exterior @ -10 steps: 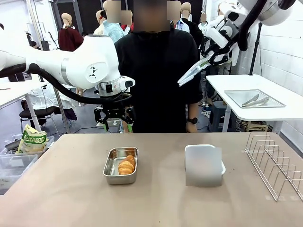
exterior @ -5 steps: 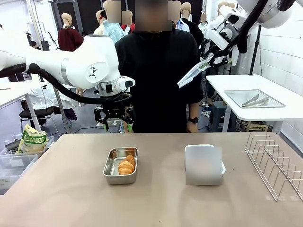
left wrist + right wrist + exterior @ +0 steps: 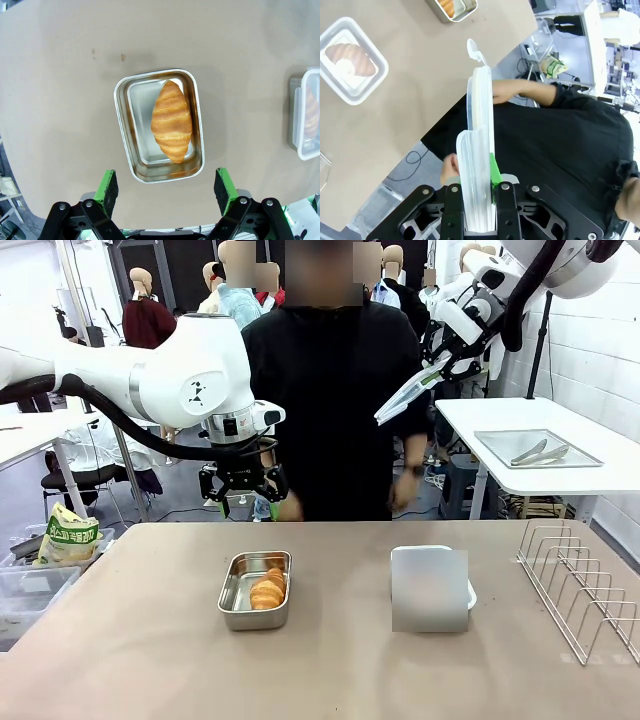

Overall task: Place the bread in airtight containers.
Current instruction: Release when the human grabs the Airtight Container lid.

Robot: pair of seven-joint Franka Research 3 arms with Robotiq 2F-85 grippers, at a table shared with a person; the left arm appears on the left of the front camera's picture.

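light: bright, even, from overhead
shadows: soft, short, beside the steel pan [image 3: 254, 592] on the surface [image 3: 150, 640]
glare: dull sheen inside the pan
blur: the person's hands [image 3: 405, 492] smeared mid-frame
distortion: wrist views bend at the edges

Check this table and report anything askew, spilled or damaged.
Nothing spilled or damaged. One croissant lies slightly diagonal in the open steel pan, off to one side. The second container is already lidded with its croissant inside. The right tool holds a clear lid edge-on, high over the table's far side.
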